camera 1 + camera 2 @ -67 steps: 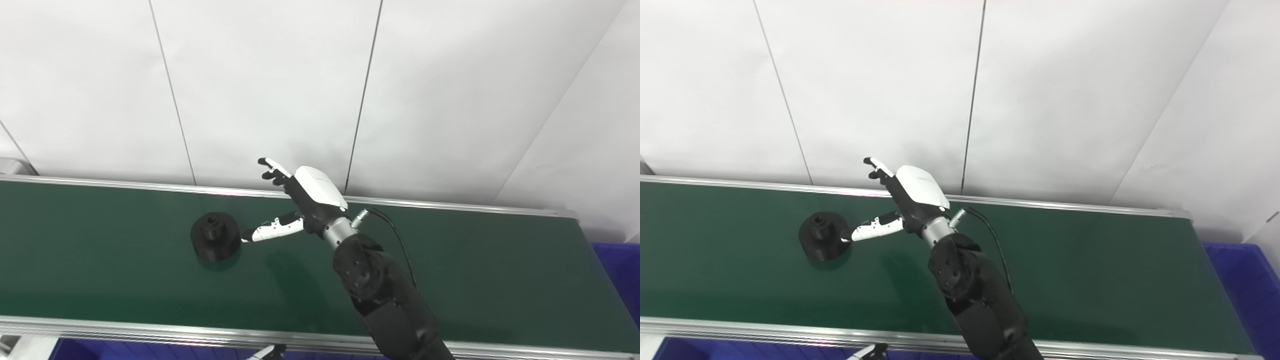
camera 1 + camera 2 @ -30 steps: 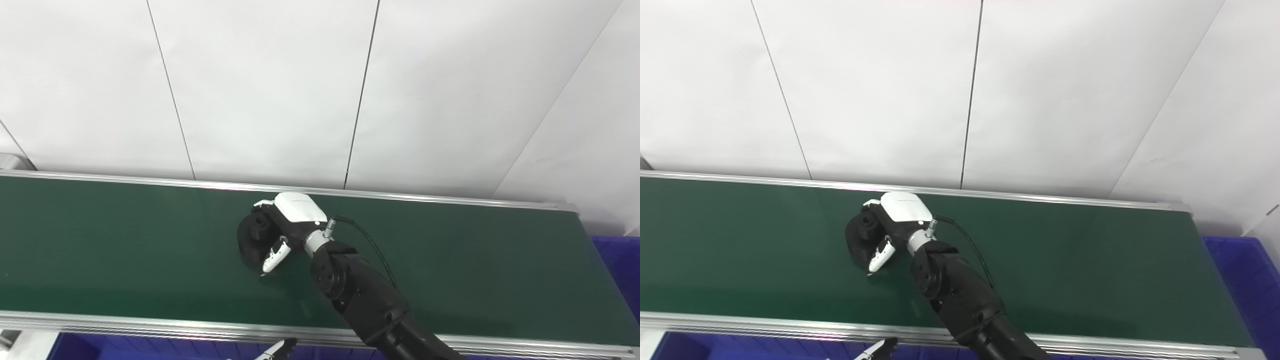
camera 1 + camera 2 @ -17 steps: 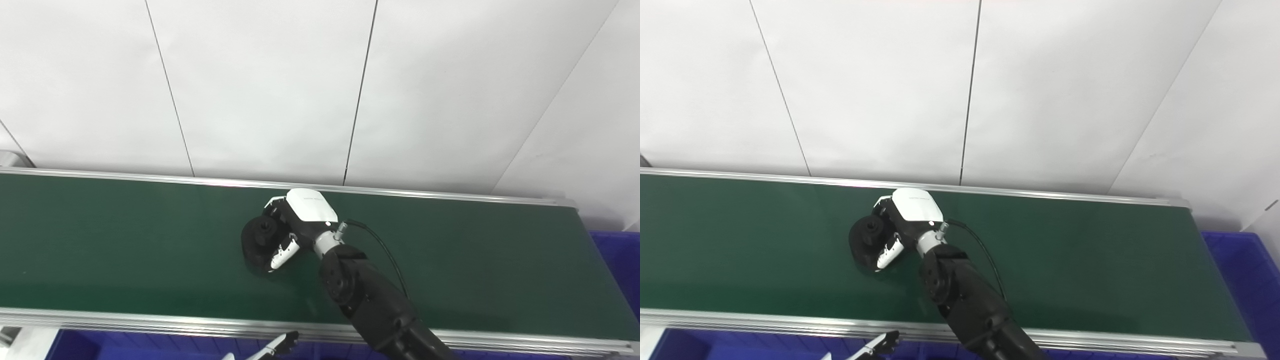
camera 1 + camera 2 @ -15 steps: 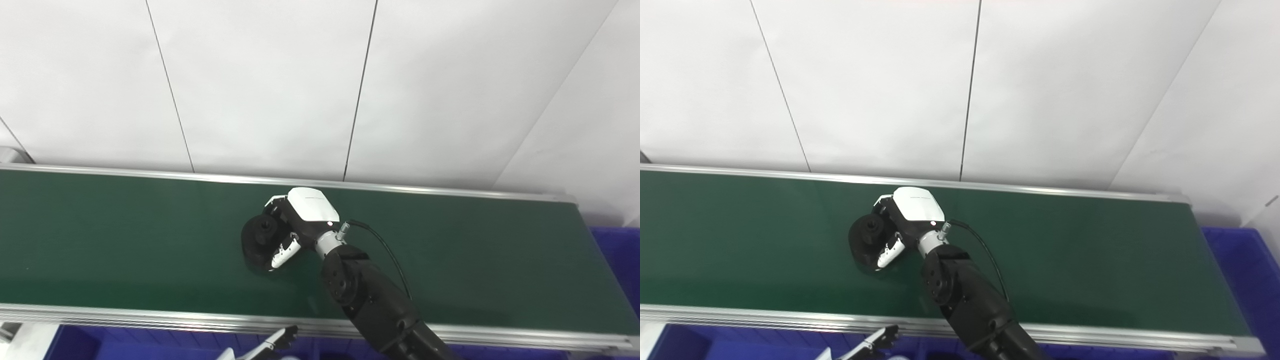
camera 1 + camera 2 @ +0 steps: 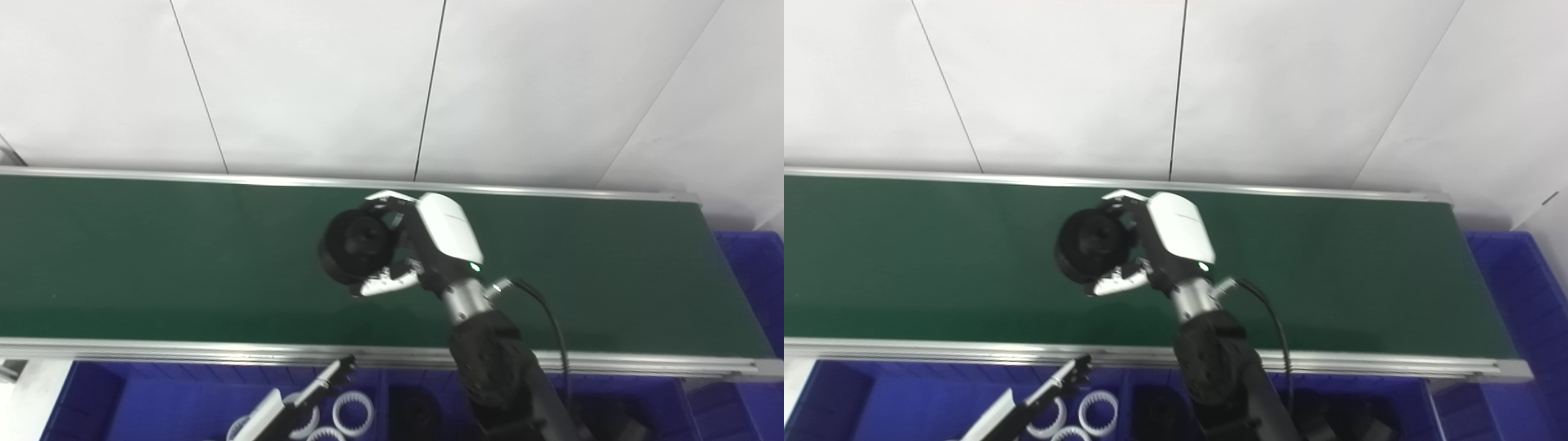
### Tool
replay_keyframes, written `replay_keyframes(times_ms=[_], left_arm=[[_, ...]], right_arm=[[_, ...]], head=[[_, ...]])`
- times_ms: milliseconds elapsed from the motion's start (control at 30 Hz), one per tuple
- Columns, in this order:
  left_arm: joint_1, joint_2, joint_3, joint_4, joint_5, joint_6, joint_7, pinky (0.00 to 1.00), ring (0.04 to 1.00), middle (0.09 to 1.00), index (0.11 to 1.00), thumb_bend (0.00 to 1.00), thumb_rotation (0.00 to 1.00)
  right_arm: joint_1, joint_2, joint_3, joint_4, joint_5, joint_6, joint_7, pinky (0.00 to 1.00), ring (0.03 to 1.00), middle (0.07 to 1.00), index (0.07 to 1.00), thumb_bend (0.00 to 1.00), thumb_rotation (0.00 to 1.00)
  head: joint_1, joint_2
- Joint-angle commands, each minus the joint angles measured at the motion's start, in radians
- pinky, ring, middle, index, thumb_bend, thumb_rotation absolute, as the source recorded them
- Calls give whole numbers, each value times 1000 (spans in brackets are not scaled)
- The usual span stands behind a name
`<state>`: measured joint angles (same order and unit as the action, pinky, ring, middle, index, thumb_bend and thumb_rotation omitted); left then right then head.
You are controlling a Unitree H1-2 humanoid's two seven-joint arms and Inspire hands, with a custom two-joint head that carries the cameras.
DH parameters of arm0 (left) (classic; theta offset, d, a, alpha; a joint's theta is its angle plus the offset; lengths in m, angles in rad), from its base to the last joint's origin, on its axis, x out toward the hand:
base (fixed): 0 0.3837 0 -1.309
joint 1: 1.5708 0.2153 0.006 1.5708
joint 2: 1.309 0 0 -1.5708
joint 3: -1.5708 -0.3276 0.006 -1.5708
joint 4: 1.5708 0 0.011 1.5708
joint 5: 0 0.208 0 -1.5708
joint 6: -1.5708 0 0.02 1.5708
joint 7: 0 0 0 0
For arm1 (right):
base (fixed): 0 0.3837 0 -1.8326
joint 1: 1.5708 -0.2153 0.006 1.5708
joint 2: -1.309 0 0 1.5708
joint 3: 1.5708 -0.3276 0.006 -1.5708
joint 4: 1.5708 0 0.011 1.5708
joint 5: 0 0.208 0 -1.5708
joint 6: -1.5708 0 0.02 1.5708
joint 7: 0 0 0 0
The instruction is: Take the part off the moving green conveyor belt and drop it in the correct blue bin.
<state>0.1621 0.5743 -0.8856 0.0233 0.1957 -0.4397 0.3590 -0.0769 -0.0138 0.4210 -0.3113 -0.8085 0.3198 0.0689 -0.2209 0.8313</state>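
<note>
A black round part (image 5: 354, 246) with a raised hub is held tilted, its face turned toward me, above the green conveyor belt (image 5: 153, 245). My right hand (image 5: 429, 245) is shut on it, fingers curled over its far rim and the thumb under its near edge. The part looks lifted off the belt, near the belt's middle. Only a dark fingertip and a white segment of my left hand (image 5: 309, 395) show at the bottom, over the blue bins below the belt's near rail; its grip cannot be made out.
Blue bins (image 5: 153, 398) run along the belt's near edge. One holds white toothed rings (image 5: 353, 413), another holds black round parts (image 5: 416, 416). A further blue bin (image 5: 750, 263) stands at the belt's right end. A white panelled wall rises behind the belt.
The right hand went from open beside the part to shut around it, then raised and tilted it off the belt. The camera has tilted down, bringing the bins into view.
</note>
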Motion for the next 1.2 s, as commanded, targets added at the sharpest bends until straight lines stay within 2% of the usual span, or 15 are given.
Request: replay_keyframes(times_ms=[0,167,300,433,533,633,733,767,867,900,967,1033,1067,1167], left_arm=[[12,-13,26,-50,-15,-30,-21,845,916,961,976,963,275],[43,-32,78,-78,2,-30,-47,804,883,942,964,972,291],[72,-52,129,-95,-29,-30,-104,880,941,965,929,995,308],[97,-72,185,-111,-63,-30,-174,878,955,978,981,1000,284],[118,-86,230,-123,-83,-30,-229,858,953,987,997,1000,292],[134,-98,277,-138,-103,-30,-287,882,970,995,979,1000,306],[148,-116,324,-148,-106,-29,-332,886,973,988,965,1000,316],[152,-122,340,-153,-93,-28,-341,860,962,986,965,1000,314],[158,-136,370,-156,-86,-29,-361,868,962,967,941,985,302],[160,-143,378,-155,-95,-30,-368,884,966,965,893,972,275],[164,-154,392,-151,-107,-30,-381,883,964,963,880,962,259],[169,-158,402,-149,-125,-30,-400,876,962,965,902,946,228],[172,-160,407,-148,-129,-30,-407,877,959,966,924,932,199],[176,-169,425,-144,-141,-30,-426,890,959,963,924,913,174]], right_arm=[[50,-4,-23,-112,2,-8,-17,326,393,494,544,512,0],[229,-44,-55,-247,13,-49,-18,329,396,500,538,512,0],[390,-79,-76,-314,58,-86,-35,334,396,488,540,512,0],[564,-122,-100,-309,102,-127,-58,337,398,481,544,512,0],[640,-130,-117,-276,116,-129,-66,365,404,478,542,513,0],[670,-131,-132,-227,120,-136,-80,365,403,469,542,514,0],[667,-132,-145,-176,115,-146,-94,366,401,464,543,513,0],[662,-134,-146,-161,101,-145,-99,353,397,462,544,513,0],[642,-143,-140,-117,62,-142,-110,305,382,454,545,512,0],[635,-146,-137,-105,50,-134,-106,318,387,455,546,512,0],[625,-144,-135,-85,35,-116,-101,335,390,458,548,512,0],[619,-133,-136,-76,33,-97,-95,381,403,487,547,512,0],[616,-129,-136,-73,33,-93,-92,550,624,678,694,677,67],[610,-129,-131,-64,30,-115,-102,692,784,812,802,781,157]], head=[[-2,8],[-8,42],[-22,68],[-18,102],[-16,117],[-20,158],[-19,168],[-22,178],[-22,183],[-19,183],[-19,183],[-19,181],[-19,181],[-18,176]])
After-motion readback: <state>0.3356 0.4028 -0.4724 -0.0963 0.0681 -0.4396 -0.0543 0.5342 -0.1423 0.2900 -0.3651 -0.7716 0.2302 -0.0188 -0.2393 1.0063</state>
